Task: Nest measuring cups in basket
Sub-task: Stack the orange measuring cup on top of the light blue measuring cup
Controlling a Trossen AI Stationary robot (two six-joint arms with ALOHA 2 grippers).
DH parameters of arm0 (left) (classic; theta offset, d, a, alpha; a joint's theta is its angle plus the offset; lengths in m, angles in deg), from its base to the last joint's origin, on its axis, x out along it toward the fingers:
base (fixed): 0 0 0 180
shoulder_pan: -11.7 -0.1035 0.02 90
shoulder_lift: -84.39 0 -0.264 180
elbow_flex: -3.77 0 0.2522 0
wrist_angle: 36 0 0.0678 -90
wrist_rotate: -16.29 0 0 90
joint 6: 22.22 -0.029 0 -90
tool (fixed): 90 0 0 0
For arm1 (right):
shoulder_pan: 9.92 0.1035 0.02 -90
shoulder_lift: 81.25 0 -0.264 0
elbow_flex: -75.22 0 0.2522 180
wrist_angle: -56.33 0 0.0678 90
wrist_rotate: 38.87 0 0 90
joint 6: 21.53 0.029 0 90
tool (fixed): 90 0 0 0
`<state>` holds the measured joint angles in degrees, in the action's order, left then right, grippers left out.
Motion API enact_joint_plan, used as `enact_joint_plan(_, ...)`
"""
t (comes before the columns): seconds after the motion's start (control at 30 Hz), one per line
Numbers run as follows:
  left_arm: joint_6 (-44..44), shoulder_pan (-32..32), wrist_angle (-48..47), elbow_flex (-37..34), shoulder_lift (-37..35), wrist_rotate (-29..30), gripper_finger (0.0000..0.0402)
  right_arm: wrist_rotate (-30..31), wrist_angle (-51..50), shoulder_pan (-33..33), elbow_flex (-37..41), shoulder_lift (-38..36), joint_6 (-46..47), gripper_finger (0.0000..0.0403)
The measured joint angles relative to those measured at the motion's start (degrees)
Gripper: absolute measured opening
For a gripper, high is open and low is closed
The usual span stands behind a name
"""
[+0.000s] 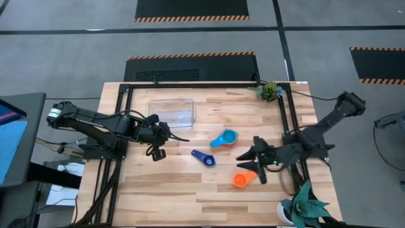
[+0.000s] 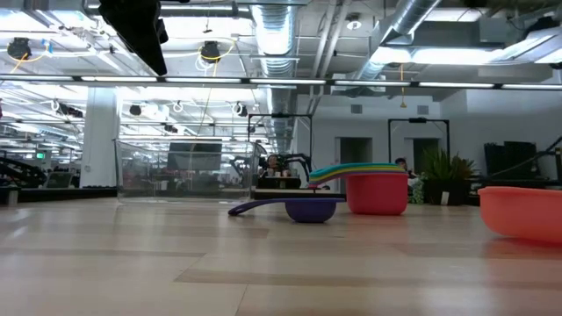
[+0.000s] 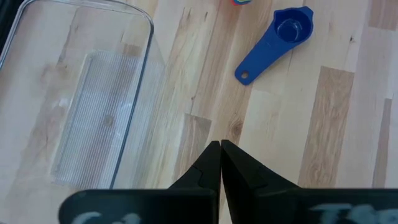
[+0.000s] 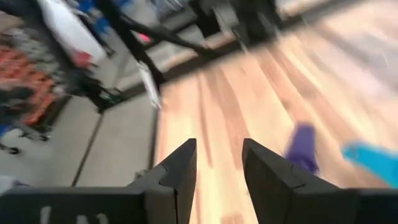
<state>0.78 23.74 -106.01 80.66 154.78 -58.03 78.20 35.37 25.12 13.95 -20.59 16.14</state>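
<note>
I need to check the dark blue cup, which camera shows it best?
The left wrist view: the dark blue cup lies whole, bowl up. The high view shows it small, the low view side-on, the right wrist view a blur.

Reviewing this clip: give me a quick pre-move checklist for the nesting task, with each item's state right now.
1. Basket empty and unobstructed: ok, no cup inside it.
2. Right gripper open and empty: ok, nothing sits between its fingers.
3. Left gripper clear of the cups: ok, shut beside the basket, holding nothing.
4. Orange cup within easy reach of the right gripper: ok, it lies just beside it.
5. Dark blue cup free-standing: ok, alone on the table.
6. Stacked cups fully nested: cannot tell.
</note>
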Motion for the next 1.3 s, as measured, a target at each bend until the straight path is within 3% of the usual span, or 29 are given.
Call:
enact_joint_plan(0.17, 0.0, 0.0, 0.0, 0.0, 0.0, 0.0, 0.0, -2.5, -4.1, -1.5, 0.0, 4.7, 9.9, 0.0155)
enact_joint_plan(0.43, -0.7, 0.0, 0.0, 0.0, 0.0, -0.2, 0.0, -9.8, -11.3, -2.3, 0.0, 14.7, 17.4, 0.0144)
enact_joint_plan(0.83, -0.9, 0.0, 0.0, 0.0, 0.0, -1.9, 0.0, -25.2, -16.5, -5.8, 0.0, 25.9, 12.4, 0.0147)
enact_joint_plan(1.3, -1.2, 0.4, 0.0, 0.0, 0.0, -1.9, 0.0, -25.7, -19.5, -10.1, 0.0, 26.8, 3.6, 0.0139)
